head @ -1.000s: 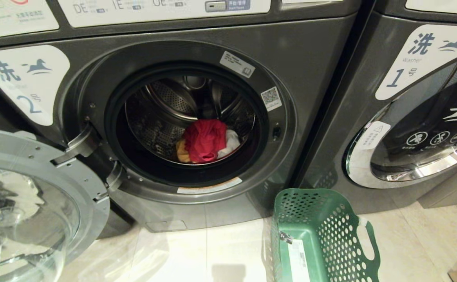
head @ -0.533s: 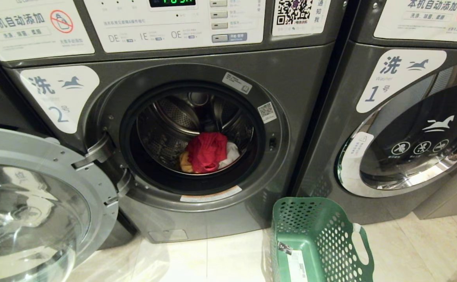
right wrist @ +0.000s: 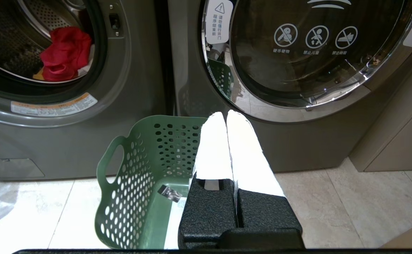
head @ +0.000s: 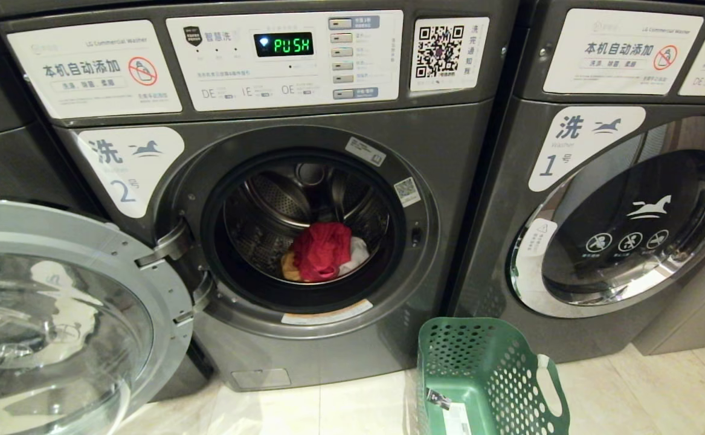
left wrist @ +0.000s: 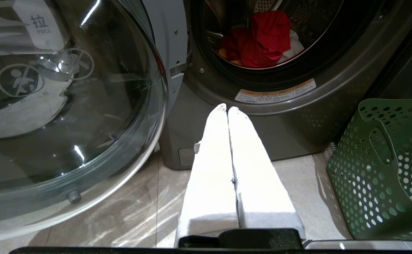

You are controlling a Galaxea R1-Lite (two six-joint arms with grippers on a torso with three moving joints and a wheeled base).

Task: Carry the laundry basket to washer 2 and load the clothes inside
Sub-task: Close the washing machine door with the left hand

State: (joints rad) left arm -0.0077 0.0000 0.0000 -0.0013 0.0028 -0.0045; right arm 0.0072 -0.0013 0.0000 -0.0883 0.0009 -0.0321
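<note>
Left pincer [left wrist: 227, 108]: white fingers pressed flat together, nothing between them, touching nothing. It hangs low over the floor [left wrist: 121, 218] in front of washer 2 [left wrist: 290, 116], tips pointing at the lower front panel just under the door opening. Not visible in the head view.

Right pincer [right wrist: 226, 113]: also pressed together, empty, no contact. It sits above the near edge of the laundry basket [right wrist: 145, 169], tips aimed at the lower rim of washer 1 [right wrist: 297, 141]. Also out of the head view.

Washer 2 [head: 461, 181]: door [head: 56, 314] swung fully open to the robot's left, glass bowl facing out. Display reads "PUSH". White "2" label with horse logo at upper left of the opening.

The clothes [head: 323, 252] are inside the drum, at the bottom: red garment on top in the middle, a yellow-orange piece poking out on its left, white on its right. Same pile shows in the left wrist view [left wrist: 262, 40] and right wrist view [right wrist: 64, 53].

Laundry basket [head: 491, 374]: green, perforated, standing on the floor just in front of the gap between washer 2 and washer 1 [head: 618, 241], close to both fronts. No garments in it; only a white sticker and a small clip on the base.

Washer 1 door is closed, chrome rim, warning icons on the glass.
</note>
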